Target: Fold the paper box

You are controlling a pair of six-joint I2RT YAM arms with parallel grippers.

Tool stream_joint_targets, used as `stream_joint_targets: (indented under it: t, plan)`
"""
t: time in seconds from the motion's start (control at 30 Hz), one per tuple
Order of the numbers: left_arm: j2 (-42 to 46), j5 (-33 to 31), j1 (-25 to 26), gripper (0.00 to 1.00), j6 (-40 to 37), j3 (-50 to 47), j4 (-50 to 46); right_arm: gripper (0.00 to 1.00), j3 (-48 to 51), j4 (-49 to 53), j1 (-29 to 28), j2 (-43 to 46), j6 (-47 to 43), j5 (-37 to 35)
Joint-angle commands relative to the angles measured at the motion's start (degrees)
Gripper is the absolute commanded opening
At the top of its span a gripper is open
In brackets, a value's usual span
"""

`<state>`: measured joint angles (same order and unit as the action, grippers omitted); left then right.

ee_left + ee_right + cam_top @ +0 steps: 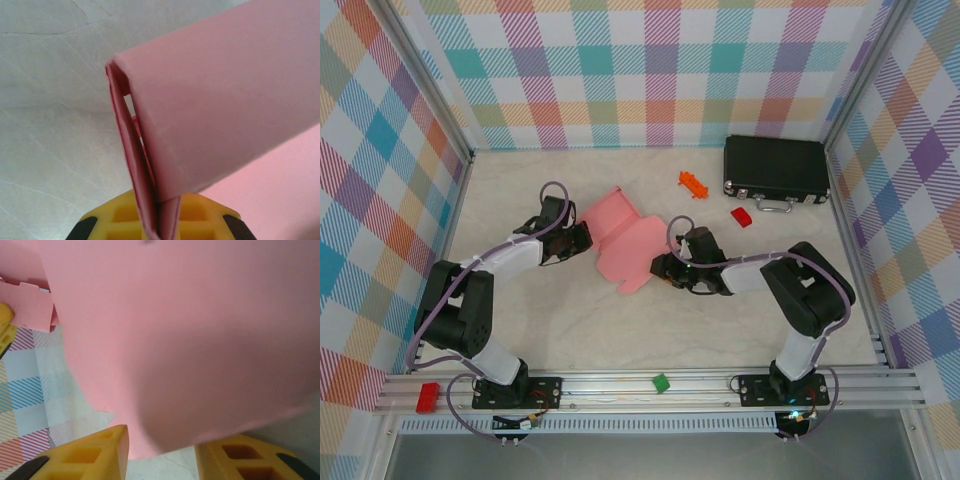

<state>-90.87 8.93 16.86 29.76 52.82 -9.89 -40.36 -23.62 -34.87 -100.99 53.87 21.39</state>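
Clamping the paper box (625, 243) is the left end effector (580, 240); right end effector (660, 268) spread wide.

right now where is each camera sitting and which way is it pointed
top external: above and behind the bases, looking down at the table; the left arm and right arm both reach to the paper box.
left wrist: on the left arm, looking along the yellow left fingers, shut on a folded edge of the box.
right wrist: on the right arm, looking past the open right fingers at a broad pink panel, close up.
shared: all three show the paper box; the wrist views meet it from opposite sides.
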Motion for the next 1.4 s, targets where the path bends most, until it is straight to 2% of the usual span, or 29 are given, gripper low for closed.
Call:
stream_joint_targets:
  t: [0.0, 0.17, 0.3, 0.53, 0.63, 0.9, 1.0, 1.13, 1.27, 1.37]
  plan:
    - [1.4, 0.37, 0.72, 0.04, 1.27, -0.72, 1.65, 0.35, -1.65, -4.98, -1.19, -1.81, 1.47, 1.55]
    - [1.38, 0.64, 0.72, 0.05, 1.69, -1.05, 1.84, 0.21, -2.42, -2.75, -2.1, -1.23, 1.78, -0.8]
    - [1.57, 1.0, 0.72, 0.09, 1.62, -1.13, 1.81, 0.12, -4.64, 6.41, -2.13, 1.54, -1.37, -3.64]
    - [1.15, 2.22, 0.72, 0.12, 1.67, -1.38, 2.45, 0.0, -6.39, 16.39, -2.13, 5.92, -5.38, -7.93]
    - [1.05, 2.72, 0.72, 0.14, 1.66, -1.21, 2.41, 0.0, -7.05, 18.5, -2.13, 6.55, -5.94, -7.72]
    - [3.63, 4.94, 0.72, 0.36, -0.27, -1.98, 1.69, 0.0, -11.67, 32.78, -1.96, 8.25, -11.02, -8.83]
    - [5.25, 5.91, 0.73, 0.49, -1.52, -2.48, 0.57, 0.0, -13.02, 37.11, -1.63, 8.83, -12.57, -7.97]
    - [10.33, 7.23, 0.78, 0.59, -4.49, -3.44, -2.67, 0.0, -15.45, 44.25, -0.95, 10.05, -16.23, -6.94]
    - [17.43, 8.12, 0.76, 0.73, -8.02, -3.6, -8.56, 0.0, -18.65, 51.08, 0.11, 10.89, -20.06, -7.02]
    - [21.63, 9.44, 0.8, 0.77, -10.08, -3.42, -12.59, 0.0, -21.65, 56.24, 1.05, 10.4, -22.98, -7.12]
